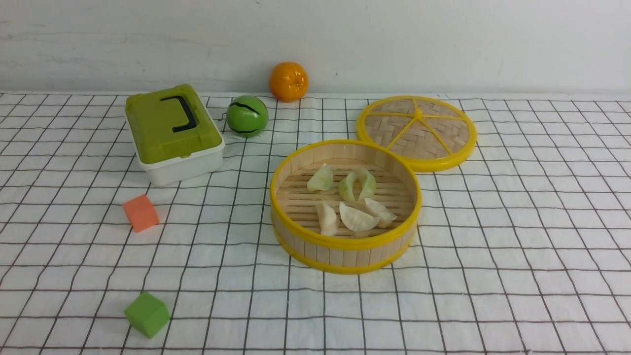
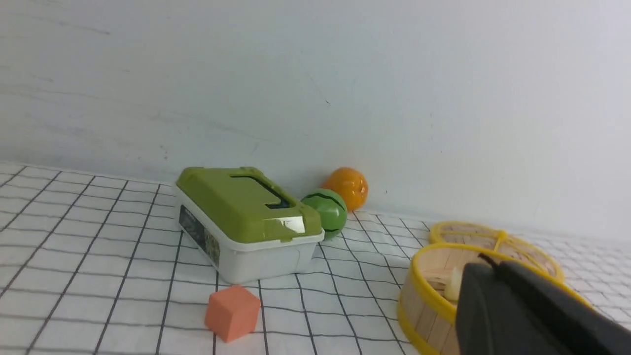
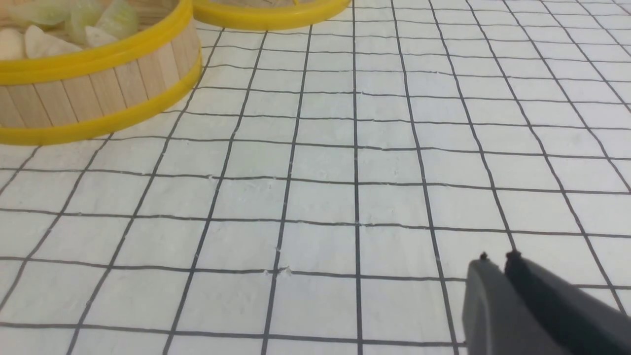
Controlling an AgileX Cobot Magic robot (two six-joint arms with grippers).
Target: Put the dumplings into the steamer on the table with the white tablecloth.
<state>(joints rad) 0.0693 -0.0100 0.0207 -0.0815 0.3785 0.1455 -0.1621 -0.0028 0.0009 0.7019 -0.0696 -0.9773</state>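
All six dumplings [image 1: 351, 201] lie in the steamer [image 1: 345, 246], apart from both arms' closed, empty fingers [image 3: 498, 259].

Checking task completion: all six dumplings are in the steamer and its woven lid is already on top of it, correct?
Not quite. The six dumplings are in the steamer, but the woven lid is not on it. The front view shows the lid lying flat on the white tablecloth behind the steamer, toward the robot's right, leaving the steamer open.
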